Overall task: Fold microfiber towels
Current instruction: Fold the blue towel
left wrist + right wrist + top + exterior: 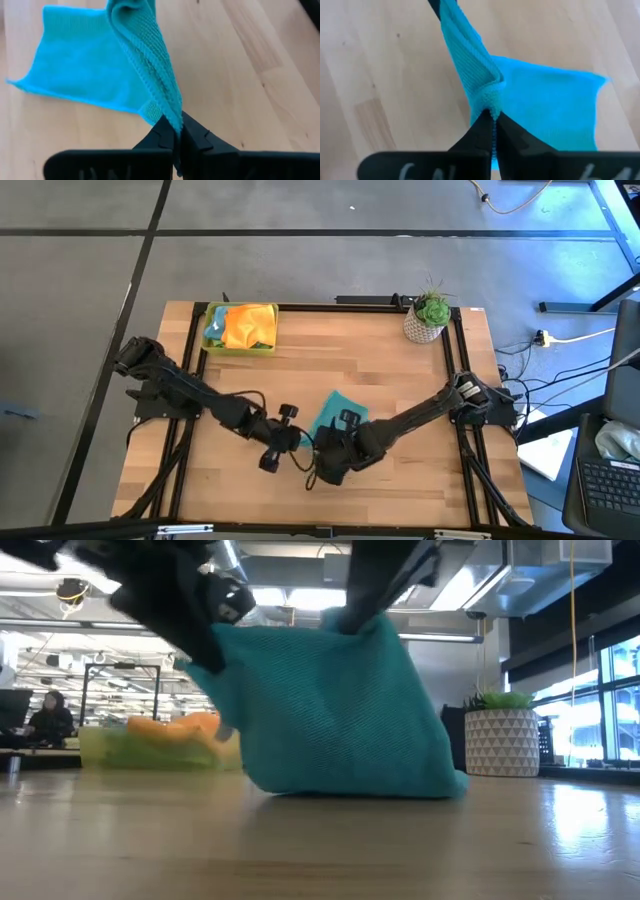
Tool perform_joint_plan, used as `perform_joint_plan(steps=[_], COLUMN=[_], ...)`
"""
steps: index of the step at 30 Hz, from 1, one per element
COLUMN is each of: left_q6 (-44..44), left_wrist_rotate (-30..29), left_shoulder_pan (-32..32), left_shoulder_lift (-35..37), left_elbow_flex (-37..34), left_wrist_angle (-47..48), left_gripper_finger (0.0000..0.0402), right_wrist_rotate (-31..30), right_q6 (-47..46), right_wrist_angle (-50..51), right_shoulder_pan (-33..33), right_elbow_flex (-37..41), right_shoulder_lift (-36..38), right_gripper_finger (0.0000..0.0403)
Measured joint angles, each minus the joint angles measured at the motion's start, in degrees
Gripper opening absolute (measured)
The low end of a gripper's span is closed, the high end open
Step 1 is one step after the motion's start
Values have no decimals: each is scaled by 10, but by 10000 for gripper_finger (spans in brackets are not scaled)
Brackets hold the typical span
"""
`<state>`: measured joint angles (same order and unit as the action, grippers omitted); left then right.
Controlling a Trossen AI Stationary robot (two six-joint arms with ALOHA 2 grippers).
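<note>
Towel in work: teal microfiber towel [332,412], low centre of the high view on the wooden table [400,370]. Its near edge is lifted and stretched between the two grippers, while its far part lies flat on the wood. In the low view it hangs as a broad sheet [330,705] filling the middle of the frame, bottom edge touching the table.

Left gripper: left gripper [177,131], fingers pressed together on one lifted corner of the teal towel. The cloth [90,75] rises from the pinch in a folded ridge. In the high view it sits just left of the towel [285,442].

Right gripper: right gripper [493,119], fingers closed on a bunched corner of the same towel, the cloth [545,110] spreading out beyond it. In the high view it sits at the towel's lower right [335,455], close beside the left gripper.

Other towels: orange towel [248,325] heaped on top in the yellow-green tray [240,348], upper left of the table, with light blue cloth [215,325] showing at the tray's left end. The tray is well apart from the grippers.

Plant: potted plant [430,315] in a patterned white pot at the upper right corner of the table.

Background: person [48,718] seated far off at the left edge of the low view.
</note>
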<state>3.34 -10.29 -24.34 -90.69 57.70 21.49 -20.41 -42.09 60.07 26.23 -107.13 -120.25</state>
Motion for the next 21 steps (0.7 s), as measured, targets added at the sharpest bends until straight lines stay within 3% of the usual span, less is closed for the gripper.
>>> perform_joint_plan(steps=[13,17,21], left_q6=[-78,-98,-116], left_wrist_rotate=[98,100,112], left_shoulder_pan=[77,94,114], left_shoulder_lift=[0,0,0], left_elbow_flex=[62,62,61], left_wrist_angle=[35,27,14], left_gripper_finger=[0,0,0], right_wrist_rotate=[-94,-103,-103], right_q6=[-309,-385,-419], right_wrist_angle=[107,97,23], right_shoulder_pan=[63,64,65], right_elbow_flex=[12,58,149], right_shoulder_lift=[31,65,118], right_gripper_finger=[5,5,5])
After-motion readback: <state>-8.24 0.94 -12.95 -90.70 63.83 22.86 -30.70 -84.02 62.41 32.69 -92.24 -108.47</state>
